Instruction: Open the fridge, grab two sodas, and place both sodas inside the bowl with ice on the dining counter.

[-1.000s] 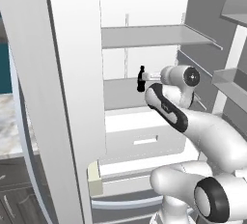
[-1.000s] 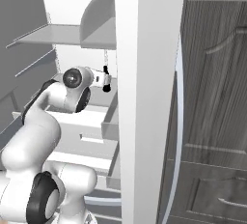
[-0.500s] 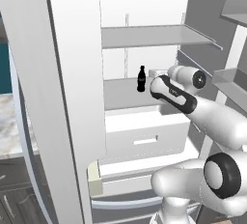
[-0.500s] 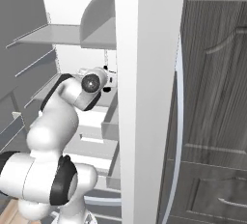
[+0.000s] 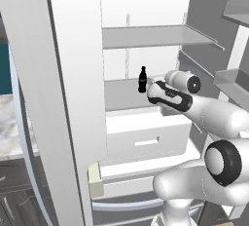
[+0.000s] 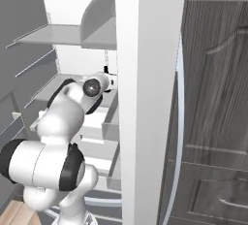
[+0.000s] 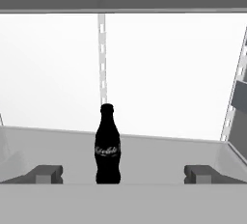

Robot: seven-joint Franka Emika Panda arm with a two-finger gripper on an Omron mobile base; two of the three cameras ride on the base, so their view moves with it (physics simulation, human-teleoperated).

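Note:
The fridge [image 5: 73, 74] stands open, its white inside facing me. One of the sodas, a dark slim bottle [image 5: 142, 79], stands upright on the middle shelf [image 5: 121, 93]. In the hand view the same bottle [image 7: 107, 146] rises just left of centre, a short way ahead of my gripper [image 7: 124, 175]. The gripper is open, its fingertips [image 7: 48, 174] wide apart with nothing held between them. My wrist [image 5: 181, 81] reaches into the fridge just right of the bottle. The bowl and the dining counter are out of view.
An upper shelf [image 5: 155, 37] hangs above the bottle and white drawers [image 5: 146, 132] sit below it. The open left door [image 5: 29, 122] and the right door's edge [image 6: 145, 98] flank the arm. A dark cabinet [image 6: 213, 98] stands to the right.
The arm has swung and its elbow has risen, with the hand staying near the bottle. The bottle has not moved and the gripper stays open.

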